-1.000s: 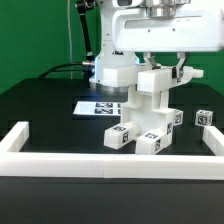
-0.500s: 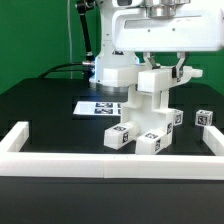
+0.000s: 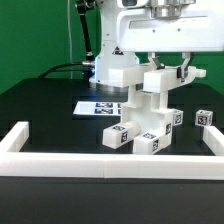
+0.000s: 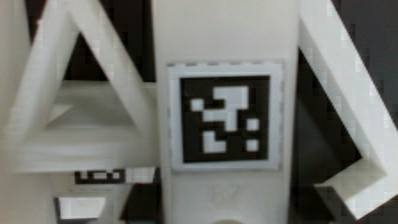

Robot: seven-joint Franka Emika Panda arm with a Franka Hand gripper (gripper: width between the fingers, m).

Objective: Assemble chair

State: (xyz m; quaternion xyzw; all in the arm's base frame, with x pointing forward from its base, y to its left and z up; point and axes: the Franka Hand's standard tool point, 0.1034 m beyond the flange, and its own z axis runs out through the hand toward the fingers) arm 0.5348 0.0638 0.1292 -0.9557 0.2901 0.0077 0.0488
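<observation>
Start at the exterior view's left: you have the left border rail (image 3: 14, 135), then the marker board (image 3: 98, 107) lying flat on the black table (image 3: 40, 100). Just beside the board, toward the right, the chair (image 3: 146, 115) stands near mid-table as 1 part-built stack. Its tagged lower blocks rest on the table and its long axis is upright.

The gripper (image 3: 166, 68) sits directly above it, jaws drawn narrow and clamped on the top block of that stack. The wrist view fills with 1 tagged white bar (image 4: 226, 115) seen close up, which fits a grip on the chair itself.

Your coming move turns on this: the chair lies straight below the claw, so I judge you would work along the vertical. Further right, 2 small tagged pieces lie loose on the table, apart from the stack.
</observation>
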